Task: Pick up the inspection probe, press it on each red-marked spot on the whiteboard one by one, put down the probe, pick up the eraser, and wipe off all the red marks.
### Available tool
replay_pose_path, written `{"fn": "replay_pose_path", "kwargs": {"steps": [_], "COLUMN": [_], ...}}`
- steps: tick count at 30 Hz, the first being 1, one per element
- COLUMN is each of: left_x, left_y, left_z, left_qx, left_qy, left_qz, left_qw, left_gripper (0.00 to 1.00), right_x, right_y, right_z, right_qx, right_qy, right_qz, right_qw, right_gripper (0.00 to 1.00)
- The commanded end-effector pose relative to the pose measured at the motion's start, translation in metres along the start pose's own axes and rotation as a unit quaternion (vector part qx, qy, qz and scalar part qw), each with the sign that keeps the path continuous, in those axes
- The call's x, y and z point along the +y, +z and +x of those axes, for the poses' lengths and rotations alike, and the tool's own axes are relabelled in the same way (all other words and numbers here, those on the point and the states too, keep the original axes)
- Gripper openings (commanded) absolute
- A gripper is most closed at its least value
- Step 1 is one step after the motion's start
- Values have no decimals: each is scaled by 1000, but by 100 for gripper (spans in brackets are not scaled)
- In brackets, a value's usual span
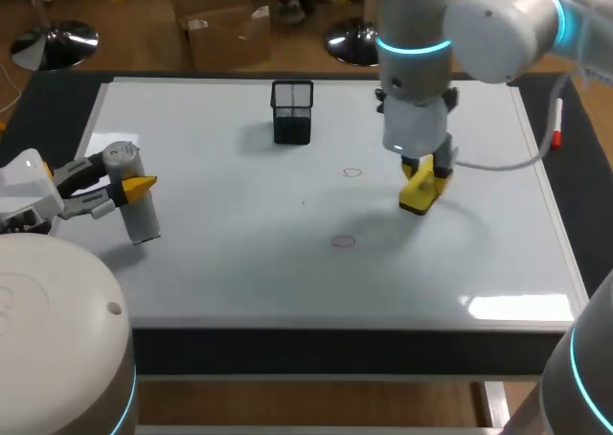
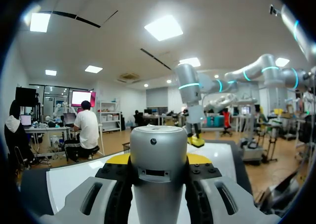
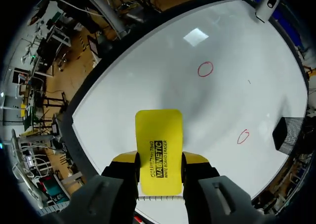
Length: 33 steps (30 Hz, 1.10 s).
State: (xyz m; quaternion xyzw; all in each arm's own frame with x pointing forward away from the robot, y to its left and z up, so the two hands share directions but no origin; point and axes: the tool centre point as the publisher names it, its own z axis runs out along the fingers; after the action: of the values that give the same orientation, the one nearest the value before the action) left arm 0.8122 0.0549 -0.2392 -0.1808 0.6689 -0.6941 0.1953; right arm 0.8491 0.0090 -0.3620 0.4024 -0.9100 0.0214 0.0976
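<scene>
The grey cylindrical probe is held tilted in the air over the left side of the whiteboard, and my left gripper is shut on it. In the left wrist view the probe fills the space between the fingers. My right gripper is shut on the yellow eraser, right of the board's middle; whether its lower end touches the board I cannot tell. The eraser sticks out ahead of the right gripper. Two red circles lie left of the eraser, and both red circles show beyond it in the right wrist view.
A black mesh pen holder stands at the back middle of the board. A marker lies along the board's right edge. My right arm shows ahead of the probe in the left wrist view.
</scene>
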Motion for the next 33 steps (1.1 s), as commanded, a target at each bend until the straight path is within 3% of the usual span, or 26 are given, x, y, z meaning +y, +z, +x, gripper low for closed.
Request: {"fn": "replay_pose_path", "kwargs": {"steps": [1,7,33], "left_x": [-1,-1,-1], "left_y": [0,0,0], "left_z": [0,0,0], "left_qx": [-1,-1,-1], "left_qy": [0,0,0], "left_qz": [0,0,0], "left_qw": [1000,1000,1000], "left_gripper": [0,0,0], "right_x": [-7,-16,-18], "right_y": [0,2,1], "right_z": [43,60,60], "right_qx": [-64,-80,-91], "right_qy": [12,38,54], "right_qz": [1,-1,3], "right_qw": [998,996,994], "right_gripper": [0,0,0]}}
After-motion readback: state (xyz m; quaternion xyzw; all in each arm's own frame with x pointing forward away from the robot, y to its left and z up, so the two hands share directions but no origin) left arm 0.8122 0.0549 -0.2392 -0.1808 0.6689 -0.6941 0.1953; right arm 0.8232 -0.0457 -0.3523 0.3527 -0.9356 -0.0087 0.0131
